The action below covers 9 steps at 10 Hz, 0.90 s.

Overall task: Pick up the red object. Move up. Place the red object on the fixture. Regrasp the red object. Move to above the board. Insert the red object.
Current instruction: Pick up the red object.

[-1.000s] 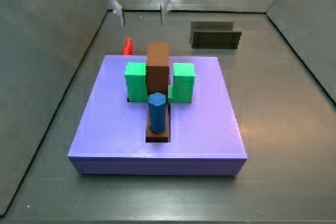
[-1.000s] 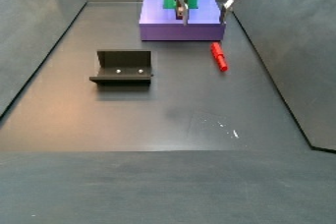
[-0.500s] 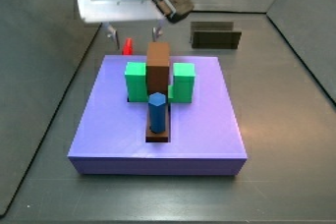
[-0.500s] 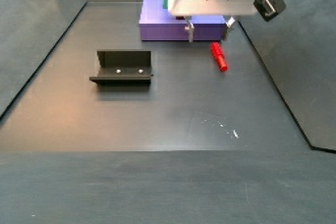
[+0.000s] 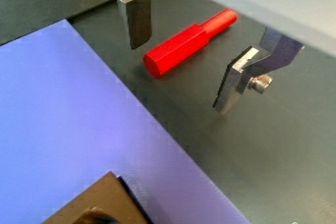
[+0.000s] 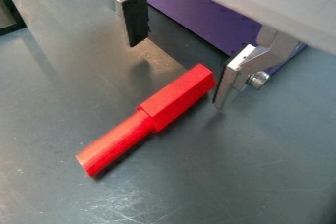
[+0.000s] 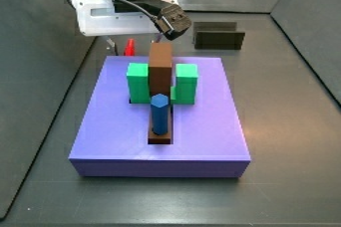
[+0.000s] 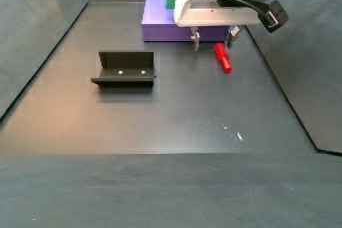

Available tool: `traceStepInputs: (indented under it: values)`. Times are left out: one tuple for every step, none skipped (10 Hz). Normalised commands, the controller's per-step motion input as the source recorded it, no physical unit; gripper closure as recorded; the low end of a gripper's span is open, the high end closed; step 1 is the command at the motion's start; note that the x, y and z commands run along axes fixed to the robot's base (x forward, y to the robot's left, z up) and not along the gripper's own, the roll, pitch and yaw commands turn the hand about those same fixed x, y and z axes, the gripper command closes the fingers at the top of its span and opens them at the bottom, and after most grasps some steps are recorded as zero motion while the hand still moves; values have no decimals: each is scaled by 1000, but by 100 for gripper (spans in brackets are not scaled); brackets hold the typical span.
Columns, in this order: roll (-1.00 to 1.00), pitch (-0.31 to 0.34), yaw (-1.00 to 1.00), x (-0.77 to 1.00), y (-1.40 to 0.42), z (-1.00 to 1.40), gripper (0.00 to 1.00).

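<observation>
Beside the board (image 8: 163, 27), the gripper (image 8: 211, 39) has dropped lower over the red object (image 8: 223, 58) than a second ago. Its fingers (image 6: 132, 16) are spread either side of the peg, seemingly not touching it.

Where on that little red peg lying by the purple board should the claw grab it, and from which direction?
Probably from straight above, on the thicker squared half of the red peg. It lies flat on the floor beside the board, and its flat long sides suit flat pads better than the round half. The gripper hangs over that end, jaws open and straddling the peg across its width.
</observation>
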Motion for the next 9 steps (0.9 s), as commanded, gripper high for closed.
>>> traceStepInputs:
  values:
    - [187,0,0,-26,0,-94,0]
    - [140,0,0,-3,0,-34,0]
    - [127,0,0,-26,0,-43,0]
    - [103,0,0,-11,0,-6,0]
    - [90,0,0,-14,0,-9,0]
    - [123,0,0,-69,0,-77,0]
    - [141,0,0,-89,3,-109,0]
    - [146,0,0,-109,6,-117,0]
    - [126,0,0,-94,0,-60,0]
